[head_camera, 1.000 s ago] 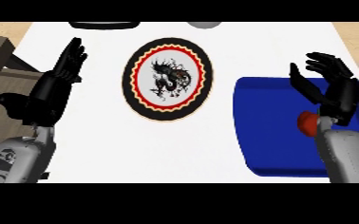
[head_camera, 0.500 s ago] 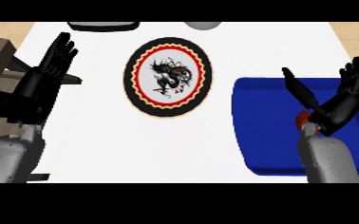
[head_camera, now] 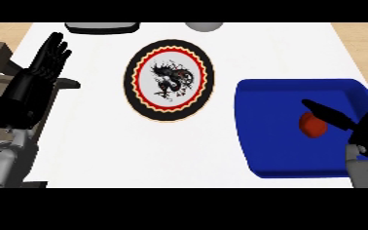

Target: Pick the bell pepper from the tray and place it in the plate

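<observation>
Head view: I count one bell pepper (head_camera: pixel 312 125) near the tray's (head_camera: pixel 273 126) right edge, one plate (head_camera: pixel 170 81) mid-counter; my right hand (head_camera: pixel 338 119) reaches over the pepper with straight fingers, left hand (head_camera: pixel 39 80) rests open.

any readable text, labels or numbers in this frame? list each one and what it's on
None: no words, numbers or signs can be read.
The plate carries only a black dragon-like drawing inside a red and yellow ring.
The blue tray and the bell pepper are unmarked.
</observation>
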